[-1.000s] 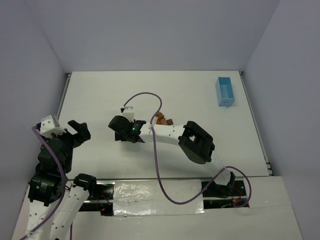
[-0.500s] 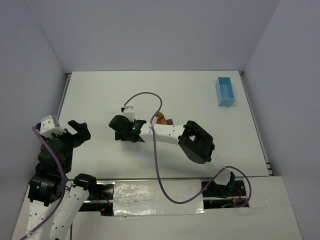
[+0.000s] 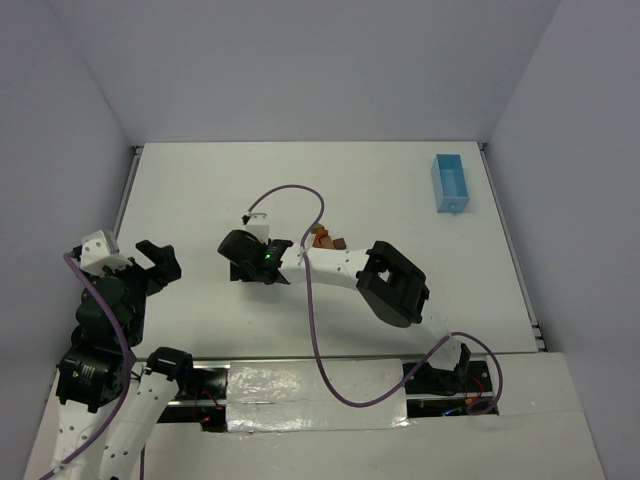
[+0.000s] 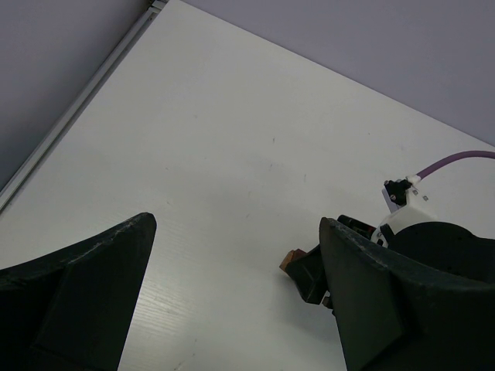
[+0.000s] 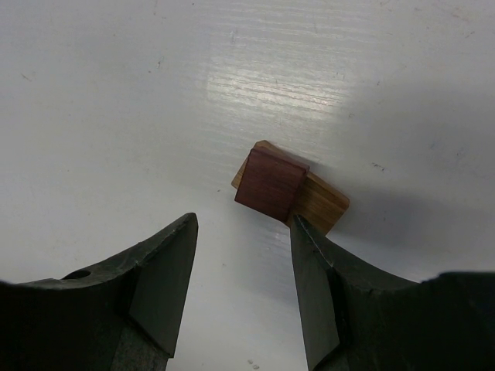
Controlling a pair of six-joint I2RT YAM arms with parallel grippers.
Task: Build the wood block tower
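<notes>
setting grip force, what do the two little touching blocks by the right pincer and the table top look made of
The small reddish-brown square block looks like stained wood, matt, grain barely visible. The tan-orange block against it shows fine parallel grain lines, so likely bare wood. The white table seems smooth laminate: faint streaks, soft glare.

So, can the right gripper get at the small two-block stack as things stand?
Probably yes: the right gripper is open, and the stack sits just beyond its fingertips, slightly off-centre, with nothing between them.

Two grippers (image 4: 236,224) (image 5: 243,224), one tray (image 3: 450,183), two stacked blocks (image 5: 272,184).
</notes>
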